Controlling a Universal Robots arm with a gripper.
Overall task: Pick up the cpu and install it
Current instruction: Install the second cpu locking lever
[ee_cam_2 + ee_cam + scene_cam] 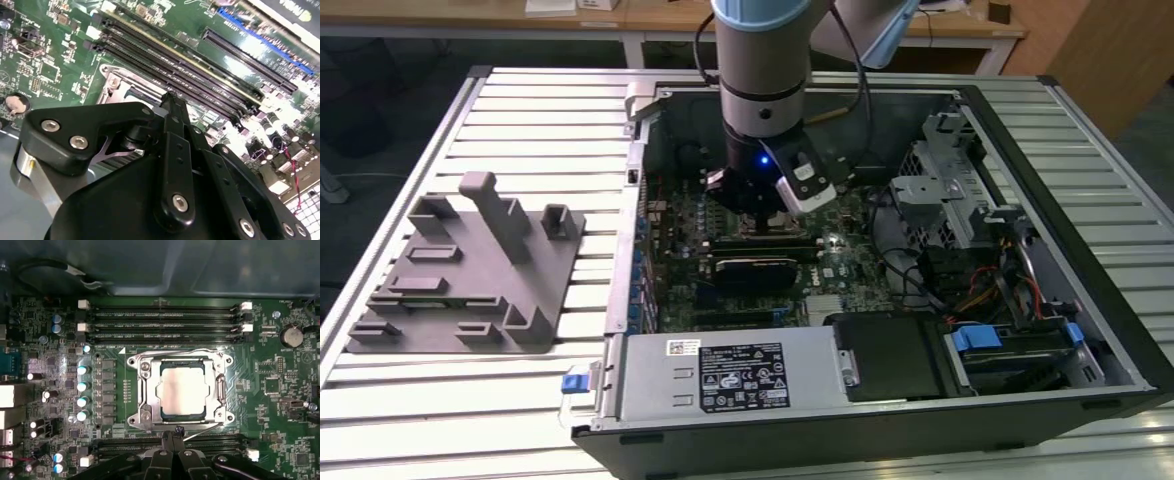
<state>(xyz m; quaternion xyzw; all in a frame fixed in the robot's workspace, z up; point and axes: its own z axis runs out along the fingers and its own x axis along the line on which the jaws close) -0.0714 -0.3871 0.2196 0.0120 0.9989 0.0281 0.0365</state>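
- The cpu [181, 391] sits flat inside its metal socket frame [141, 390] on the green motherboard [270, 390], silver top facing up.
- The gripper [172, 437] hangs just above the board beside the socket, its jaws pressed together and grasping nothing.
- In the exterior view the arm [771, 70] reaches down into the open computer case [1067, 330] on the slatted table [520, 110].
- A grey fixture [467, 270] rests toward the exterior view's left.

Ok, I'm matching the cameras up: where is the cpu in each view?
Exterior view: hidden beneath the gripper, over the motherboard's middle.
First wrist view: the cpu sits centred, seated in the socket frame.
Second wrist view: hidden behind the gripper; the socket frame's corner shows.
Shared landmark: the memory slots beside the socket, in both wrist views.
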